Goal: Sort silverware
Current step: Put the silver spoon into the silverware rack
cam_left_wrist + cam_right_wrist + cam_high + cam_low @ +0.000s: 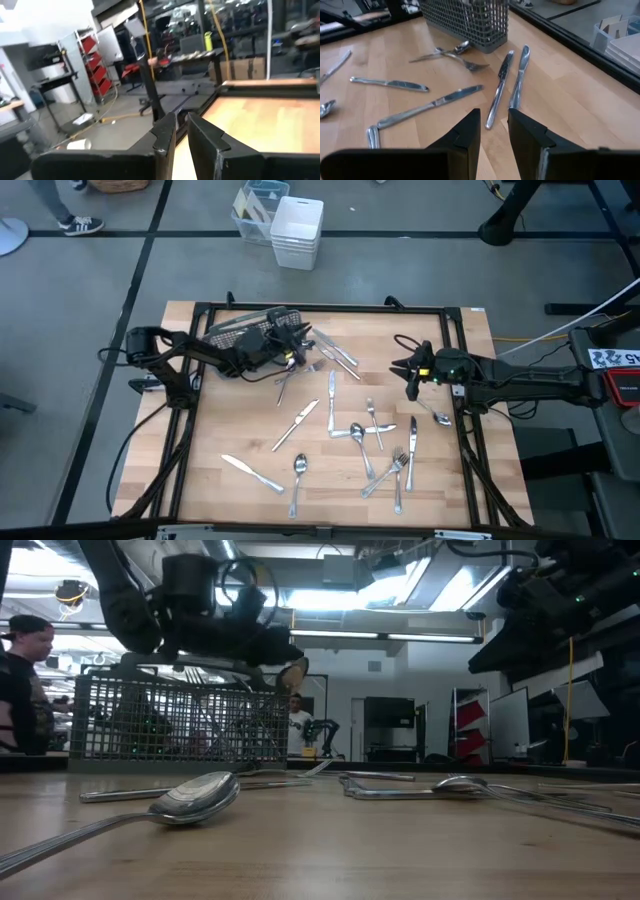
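Several forks, spoons and knives lie loose over the middle and near part of the wooden table; one spoon lies close in the low view. The grey mesh caddy stands at the far left. My left gripper hovers level at the caddy's right end, its fingers nearly together, with nothing between them. My right gripper stands open above the table's right side, empty, pointing at two knives. My left gripper is empty. Only a rounded, tan-reflecting bowl shows just below the tips in the low view. The fingertips are in plain view, and the left wrist view shows only a narrow gap.
A black frame rims the table. White and clear bins stand on the floor beyond the far edge. A fork and a spoon lie on the table right beside the caddy. A person shows behind the caddy in the low view.
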